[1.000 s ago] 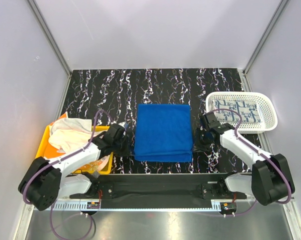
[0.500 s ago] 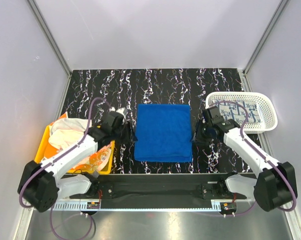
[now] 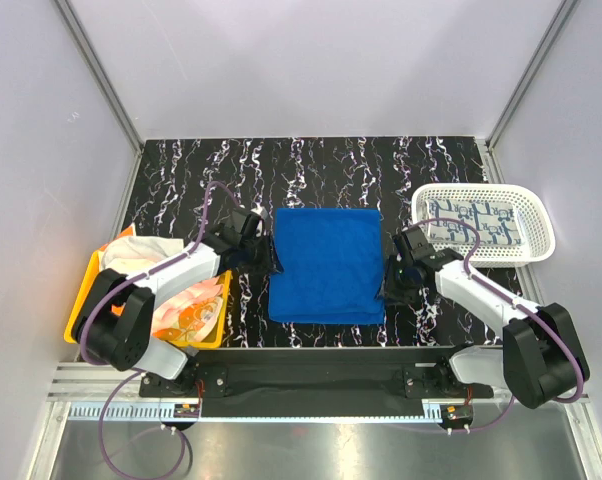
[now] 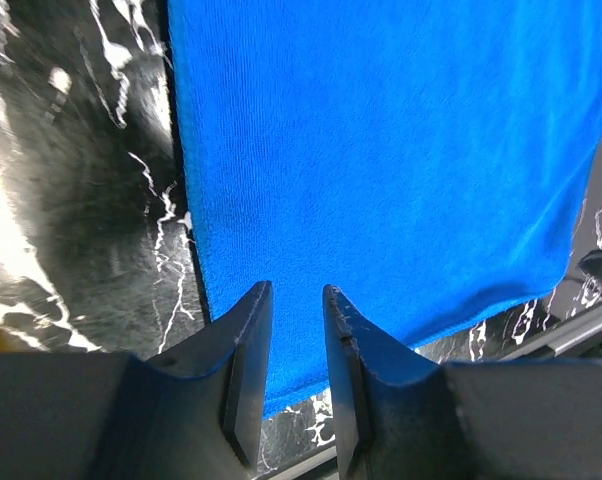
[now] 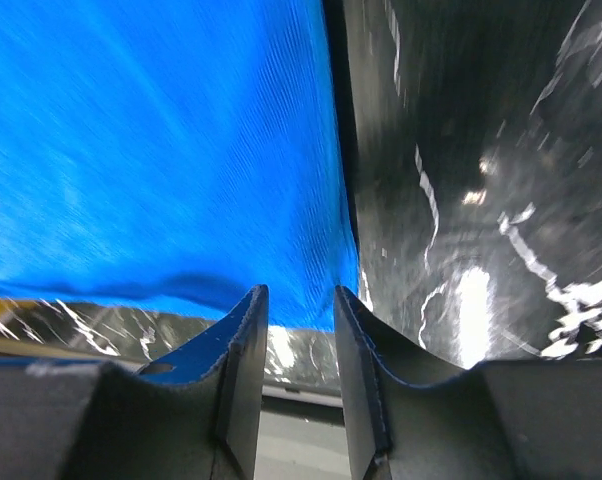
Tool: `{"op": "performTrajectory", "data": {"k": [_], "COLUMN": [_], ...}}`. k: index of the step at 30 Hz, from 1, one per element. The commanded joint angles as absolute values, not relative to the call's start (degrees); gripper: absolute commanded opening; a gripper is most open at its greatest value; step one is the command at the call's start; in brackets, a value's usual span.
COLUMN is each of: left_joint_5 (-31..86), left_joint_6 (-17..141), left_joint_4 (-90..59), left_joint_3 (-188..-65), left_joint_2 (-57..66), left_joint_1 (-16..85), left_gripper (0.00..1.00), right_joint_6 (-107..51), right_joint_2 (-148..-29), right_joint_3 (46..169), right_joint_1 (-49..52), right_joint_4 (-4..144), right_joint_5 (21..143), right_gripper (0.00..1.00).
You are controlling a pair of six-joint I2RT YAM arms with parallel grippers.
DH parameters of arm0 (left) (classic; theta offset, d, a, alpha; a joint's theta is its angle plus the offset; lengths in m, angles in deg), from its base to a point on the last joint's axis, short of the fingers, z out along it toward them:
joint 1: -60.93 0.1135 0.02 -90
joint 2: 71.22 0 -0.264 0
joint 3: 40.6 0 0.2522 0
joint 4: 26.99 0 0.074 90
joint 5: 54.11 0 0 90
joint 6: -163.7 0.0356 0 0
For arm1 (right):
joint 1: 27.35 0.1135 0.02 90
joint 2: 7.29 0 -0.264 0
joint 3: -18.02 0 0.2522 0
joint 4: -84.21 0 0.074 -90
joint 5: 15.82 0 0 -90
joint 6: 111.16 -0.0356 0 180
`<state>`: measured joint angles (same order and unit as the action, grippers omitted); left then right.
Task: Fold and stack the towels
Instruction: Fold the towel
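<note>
A royal blue towel (image 3: 326, 262) lies folded flat in the middle of the black marbled table (image 3: 181, 190). My left gripper (image 3: 266, 255) is at its left edge, low over the cloth. In the left wrist view the blue towel (image 4: 381, 150) fills the frame beyond the left gripper (image 4: 296, 295), whose jaws stand narrowly open with nothing between them. My right gripper (image 3: 389, 285) is at the towel's right edge near the front corner. The right wrist view shows the right gripper (image 5: 299, 295) open and empty beside the blue towel (image 5: 151, 150).
A yellow bin (image 3: 84, 293) at the left holds an off-white towel (image 3: 131, 265) and an orange-patterned towel (image 3: 186, 320). A white perforated basket (image 3: 541, 225) at the right holds a white towel with blue pattern (image 3: 471, 222). Walls enclose the table on three sides.
My left gripper rose slightly and moved toward the back of the table along the blue towel's left edge. My right gripper shifted slightly along the towel's right edge. The towel has not moved.
</note>
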<state>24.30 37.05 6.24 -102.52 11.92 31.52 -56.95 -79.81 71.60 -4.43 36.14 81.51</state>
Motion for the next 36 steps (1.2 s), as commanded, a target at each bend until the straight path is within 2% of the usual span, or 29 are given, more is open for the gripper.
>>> {"op": "performTrajectory", "data": {"k": [1, 6, 11, 17, 30, 36], "left_joint_5": [20.6, 21.6, 23.6, 23.8, 24.2, 22.9], "left_joint_6": [35.6, 33.5, 32.2, 31.5, 32.3, 34.0], "left_joint_4": [-0.6, -2.2, -1.8, -2.2, -1.6, -0.7], "left_joint_3": [-99.5, -97.4, -96.5, -95.7, -92.9, -92.5], "left_joint_2": [13.7, 16.8, 17.3, 16.9, 14.2, 11.9], "left_joint_1": [31.2, 31.4, 31.7, 31.7, 33.9, 34.6], "left_gripper": [0.31, 0.29, 0.28, 0.28, 0.27, 0.28], "right_joint_6": [-61.9, -63.7, -64.6, -64.8, -68.7, -68.1], "right_joint_2": [-77.3, -77.6, -73.0, -73.3, -73.7, -66.6], "right_joint_3": [68.2, 66.1, 65.7, 64.0, 59.6, 64.9], "right_joint_1": [-1.8, -0.9, -0.9, -0.8, -0.7, -0.7], "right_joint_4": [41.4, 41.4, 37.8, 36.0, 40.1, 33.3], "right_joint_5": [83.4, 82.4, 80.7, 81.3, 81.1, 81.5], "right_gripper": [0.38, 0.36, 0.31, 0.25, 0.31, 0.32]}}
